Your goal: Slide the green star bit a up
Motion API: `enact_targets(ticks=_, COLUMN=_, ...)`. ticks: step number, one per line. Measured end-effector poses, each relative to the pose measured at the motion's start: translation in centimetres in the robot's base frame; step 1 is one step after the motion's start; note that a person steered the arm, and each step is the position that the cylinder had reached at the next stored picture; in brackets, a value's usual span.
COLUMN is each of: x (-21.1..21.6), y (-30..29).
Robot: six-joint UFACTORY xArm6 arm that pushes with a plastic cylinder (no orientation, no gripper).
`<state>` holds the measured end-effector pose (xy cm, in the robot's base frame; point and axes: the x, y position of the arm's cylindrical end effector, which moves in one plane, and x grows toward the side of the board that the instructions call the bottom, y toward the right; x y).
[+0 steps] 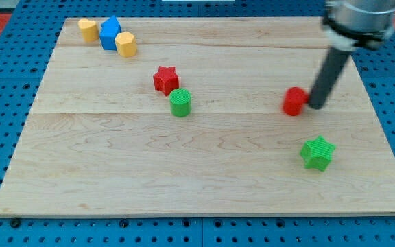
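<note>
The ridged green star block (317, 152) lies toward the view's bottom from my tip (316, 106), apart from it. My tip (a bare dark rod, grasping nothing) touches the small red round block (294, 101) above the star on the pale wooden board (197, 171).

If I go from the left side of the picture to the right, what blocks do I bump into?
Yellow block → blue block → second yellow block → red star → green cylinder → red cylinder, with my tip touching or nearly touching its right side → green star.
</note>
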<state>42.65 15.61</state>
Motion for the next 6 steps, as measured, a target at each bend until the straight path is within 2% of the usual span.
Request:
enact_targets(ticks=1, x=-2.5, y=-8.9)
enact_targets(ticks=2, x=-2.3, y=-8.7)
enact_targets(ticks=3, x=0.7, y=3.4)
enact_targets(ticks=4, x=9.6, y=8.2)
enact_targets(ticks=5, x=13.1, y=3.4)
enact_targets(ticks=6, x=7.1, y=-8.4)
